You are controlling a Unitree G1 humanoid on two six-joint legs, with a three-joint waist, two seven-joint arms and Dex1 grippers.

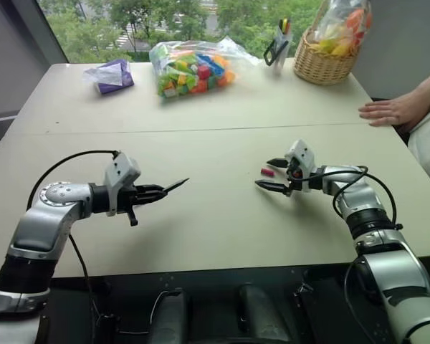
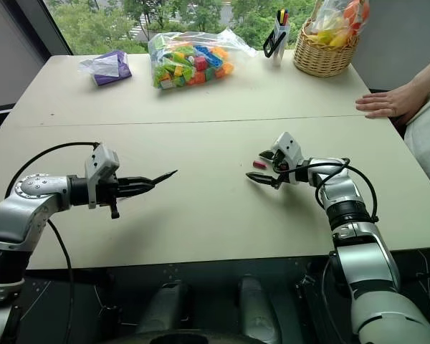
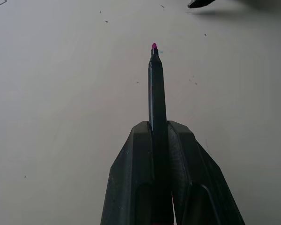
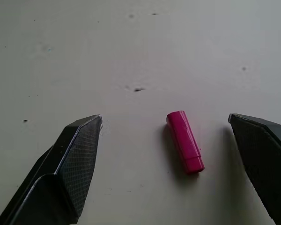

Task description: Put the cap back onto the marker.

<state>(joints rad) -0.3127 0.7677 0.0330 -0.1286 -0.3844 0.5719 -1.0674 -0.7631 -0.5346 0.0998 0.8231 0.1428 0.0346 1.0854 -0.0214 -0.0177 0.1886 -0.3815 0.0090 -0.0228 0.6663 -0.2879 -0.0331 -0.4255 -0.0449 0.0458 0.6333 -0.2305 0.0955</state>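
- Seeing the cap lying flat on the tabletop, a short pink-red tube, between the two fingers of my right claw.
- Right claw is released, jaws spread wide; neither finger touches the cap. In the right wrist view the cap sits nearer one finger than the other, with bare tabletop on both sides of it.
- From the head camera the cap is between the right claw's tips, towards the middle of the tabletop.
- Left claw is clenched on the marker. The black barrel runs out between the two fingers and past the tips, uncapped; pink nib at the end.
- Marker is off the tabletop, pointing across towards the right claw and the cap, with a wide gap of bare tabletop between marker tip and cap.
- Marker and cap are well apart; cap is not on the marker.
- Far side of the tabletop: clear bag of coloured blocks, purple bag, wicker basket, cup of pens with scissors.
- A person's hand rests flat on the tabletop at the far right edge, clear of both claws.
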